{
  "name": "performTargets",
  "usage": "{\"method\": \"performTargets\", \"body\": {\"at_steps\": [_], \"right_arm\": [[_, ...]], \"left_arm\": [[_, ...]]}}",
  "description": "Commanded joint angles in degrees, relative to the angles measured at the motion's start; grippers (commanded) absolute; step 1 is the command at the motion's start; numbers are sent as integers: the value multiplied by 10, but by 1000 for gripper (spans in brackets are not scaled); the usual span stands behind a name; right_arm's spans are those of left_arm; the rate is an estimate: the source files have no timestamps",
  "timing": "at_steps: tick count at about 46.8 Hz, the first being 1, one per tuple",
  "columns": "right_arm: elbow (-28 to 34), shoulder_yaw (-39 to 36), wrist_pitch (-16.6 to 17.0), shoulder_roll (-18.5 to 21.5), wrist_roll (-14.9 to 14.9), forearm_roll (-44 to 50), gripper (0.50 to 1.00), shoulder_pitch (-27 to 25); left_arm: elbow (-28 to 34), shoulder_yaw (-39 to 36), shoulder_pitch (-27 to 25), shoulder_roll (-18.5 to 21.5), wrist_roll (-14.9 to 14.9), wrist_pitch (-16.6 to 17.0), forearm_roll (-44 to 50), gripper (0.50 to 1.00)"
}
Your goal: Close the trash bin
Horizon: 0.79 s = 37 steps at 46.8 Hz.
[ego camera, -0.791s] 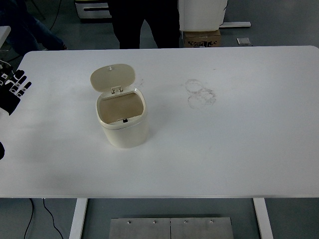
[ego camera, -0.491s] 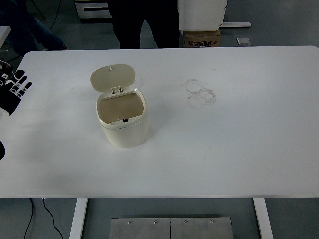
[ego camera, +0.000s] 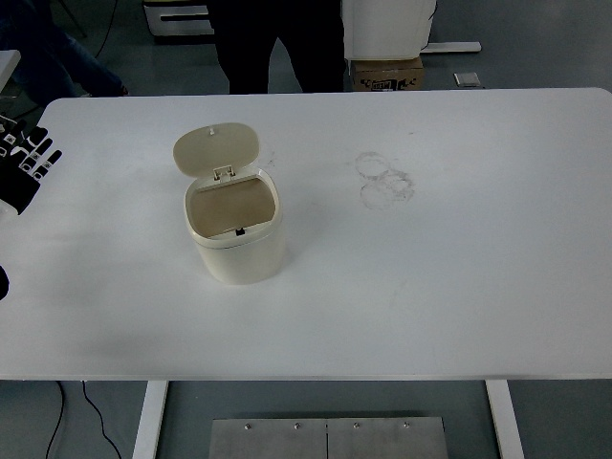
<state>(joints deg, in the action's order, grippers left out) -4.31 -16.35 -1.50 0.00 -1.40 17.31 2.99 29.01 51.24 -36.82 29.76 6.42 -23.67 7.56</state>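
A small cream-coloured plastic trash bin (ego camera: 235, 239) with rounded corners stands upright on a wide white desk (ego camera: 449, 287), left of the desk's middle and about halfway between the far and near edges. Its rounded cream hinged lid (ego camera: 216, 149) is swung fully open, standing up behind the bin's mouth on the far side, so the tan inside of the bin is plain to see. Nothing touches the bin.

The robot's black left hand with white markings on the fingers (ego camera: 21, 170) sits at the desk's left edge, well apart from the bin. Its fingers (ego camera: 38, 153) are stretched out and slightly apart, pointing toward the far side, and they hold nothing. The right hand does not show.

Right of the bin, toward the far edge, a few faint grey ring-shaped smudges (ego camera: 385, 179) mark the desk top.

Beyond the far edge a person in dark trousers (ego camera: 277, 43) stands, seen only from the legs. Just right of them a brown cardboard box (ego camera: 387, 73) rests on the floor.
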Motion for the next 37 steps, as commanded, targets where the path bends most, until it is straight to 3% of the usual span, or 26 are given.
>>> {"method": "performTargets", "body": {"at_steps": [1,21,32,37], "right_arm": [[0,0,0,0,0,0,991,0],[0,0,0,0,0,0,991,0],[0,0,-1,0,0,0,991,0],[0,0,0,0,0,0,991,0]], "left_arm": [[1,-1,-8,4,0,-1,-1,1000],[4,-10,-9,7,0,-1,-2,1000],[46,-155,-54,55,1,-1,0,1000],[54,-166,-70,56,1,-3,2,1000]]}}
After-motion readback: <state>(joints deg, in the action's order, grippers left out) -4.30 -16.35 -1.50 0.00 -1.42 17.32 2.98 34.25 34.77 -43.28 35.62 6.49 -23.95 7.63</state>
